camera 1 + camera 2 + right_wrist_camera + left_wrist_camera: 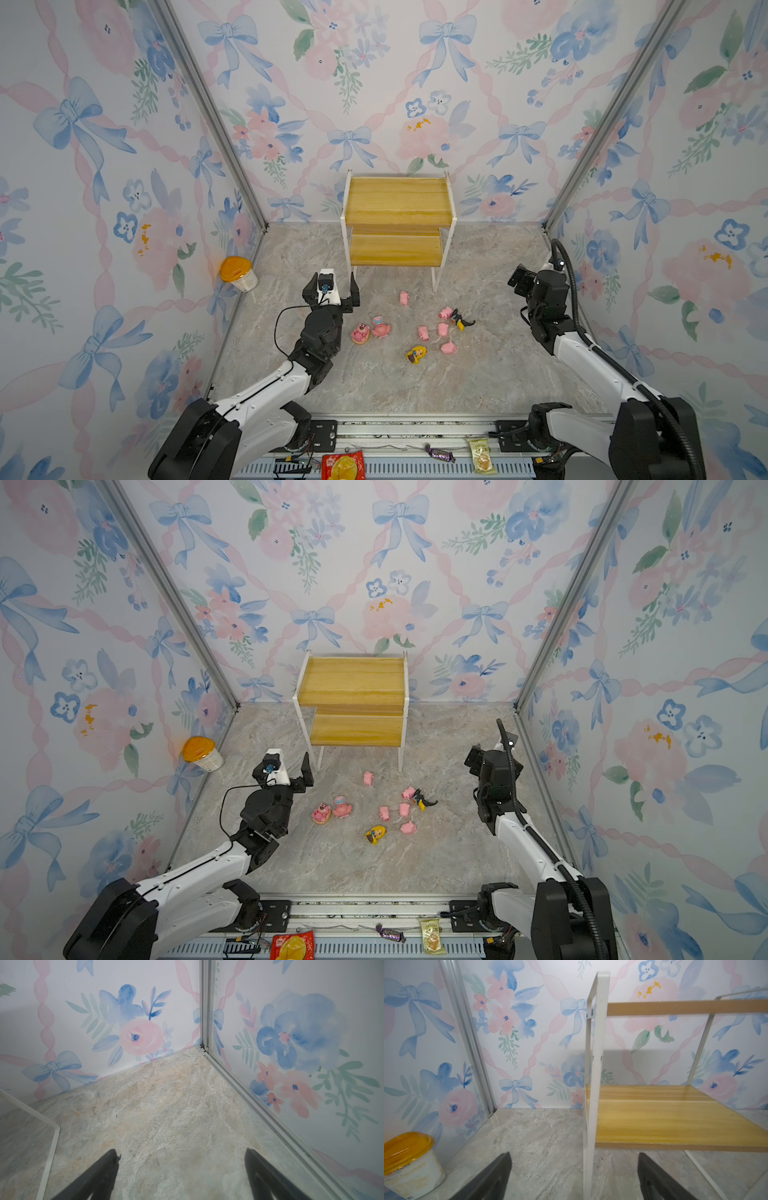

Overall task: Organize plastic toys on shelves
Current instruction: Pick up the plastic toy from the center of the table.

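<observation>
Packets of snacks [343,465] and a wrapped candy [439,453] lie along the front rail [415,428], farthest out from the shelves [397,199]. All nine toys rest on the marble-patterned table [374,386] in front of the shelves. Farthest out from them is the yellow-haired doll [416,354], lying on its side. Closer in, off the shelves' front left, the pig on a round base [360,333] sits just beside the blue-hatted figure [380,327]. Before the shelves' right half, four small pigs [443,329] cluster loosely, and the black-and-yellow creature [460,320] lies just beside the one closest to the shelves. A fifth pig [404,298] lies alone, nearest the shelves' front legs.

The left gripper [332,291] hovers just before the shelves' left front leg, jaws wide apart and gripping nothing. Its wrist view looks along the lower board [664,1118]. The right gripper [181,1165], well off the shelves' right side, has its jaws spread too, over bare table.

The orange-lidded cup [241,274] stands at the foot of the side wall [124,208], well left of the shelves. The shelves back onto the far wall [395,83].
</observation>
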Robot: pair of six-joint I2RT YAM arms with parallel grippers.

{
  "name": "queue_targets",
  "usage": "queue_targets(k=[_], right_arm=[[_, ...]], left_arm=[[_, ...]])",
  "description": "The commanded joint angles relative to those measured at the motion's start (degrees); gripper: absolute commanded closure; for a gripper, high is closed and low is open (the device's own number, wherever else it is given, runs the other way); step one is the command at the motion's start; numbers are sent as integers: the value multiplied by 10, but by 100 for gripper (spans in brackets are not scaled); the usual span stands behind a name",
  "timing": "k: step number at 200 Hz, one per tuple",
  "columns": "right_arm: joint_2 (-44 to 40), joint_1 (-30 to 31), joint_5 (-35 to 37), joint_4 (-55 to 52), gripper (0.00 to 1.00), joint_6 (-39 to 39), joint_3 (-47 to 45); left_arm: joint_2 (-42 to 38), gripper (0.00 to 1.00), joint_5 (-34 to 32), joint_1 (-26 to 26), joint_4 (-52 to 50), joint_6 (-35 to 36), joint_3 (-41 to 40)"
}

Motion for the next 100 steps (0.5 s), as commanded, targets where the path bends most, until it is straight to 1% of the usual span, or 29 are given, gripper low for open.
queue_targets(k=[1, 10, 26, 45, 65, 76, 100], right_arm=[[-25, 16, 20, -115, 2, 72, 13], [-35, 21, 3, -117, 2, 77, 9], [-50, 28, -48, -112, 2, 70, -1], [-60, 46, -99, -98, 1, 55, -15], [-56, 68, -154, -49, 2, 29, -36], [-52, 80, -181, -24, 2, 8, -43], [-49, 88, -250, 48, 2, -8, -68]], left_arm=[[-55, 13, -62, -32, -226, -113, 20], [-72, 13, -51, -40, -288, -147, 29], [-89, 14, -8, -45, -385, -192, 50], [-80, 16, 46, -45, -467, -228, 76], [-37, 19, 99, -44, -518, -256, 91], [-5, 19, 130, -44, -536, -266, 98], [46, 21, 180, -44, -548, -269, 106]])
